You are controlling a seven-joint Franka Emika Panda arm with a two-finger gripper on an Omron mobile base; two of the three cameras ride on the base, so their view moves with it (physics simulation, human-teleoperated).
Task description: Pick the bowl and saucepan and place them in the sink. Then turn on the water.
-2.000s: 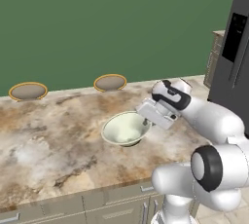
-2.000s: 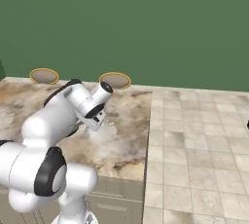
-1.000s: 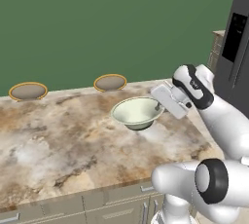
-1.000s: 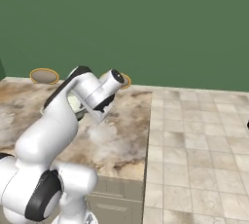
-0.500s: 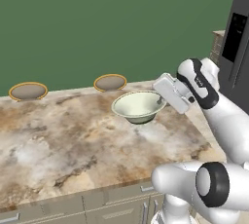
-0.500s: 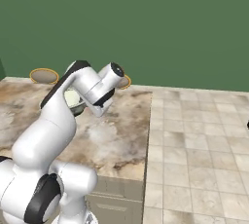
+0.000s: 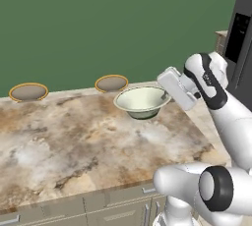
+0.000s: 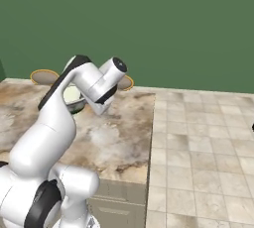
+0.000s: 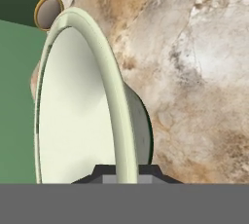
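**Colleague:** What's the big picture from your station?

**Me:** The marbled brown countertop (image 7: 74,141) is my landmark. It runs along a green wall (image 7: 98,23), and off its right edge I see a pale tiled floor (image 8: 203,142). A dark refrigerator (image 7: 241,38) stands past the counter's far right corner.

**Colleague:** And the arm?

**Me:** The white arm (image 7: 221,102) reaches in over the counter's right end. In the right base view it arches over the counter's back part.

**Colleague:** Where's the bowl?

**Me:** The bowl (image 7: 141,101) is off the countertop, hanging in the air above its back right area, roughly level. I see part of it (image 8: 73,95) behind the arm from the other side.

**Colleague:** Gripper?

**Me:** The gripper (image 9: 127,172) is clamped tight on the bowl's rim; in the hand view the rim (image 9: 116,121) passes straight between the two dark tips.

**Colleague:** Anything smaller?

**Me:** Two brown discs with gold rims at the counter's back edge: one (image 7: 111,83) just behind the bowl, the other (image 7: 28,92) near the back left.
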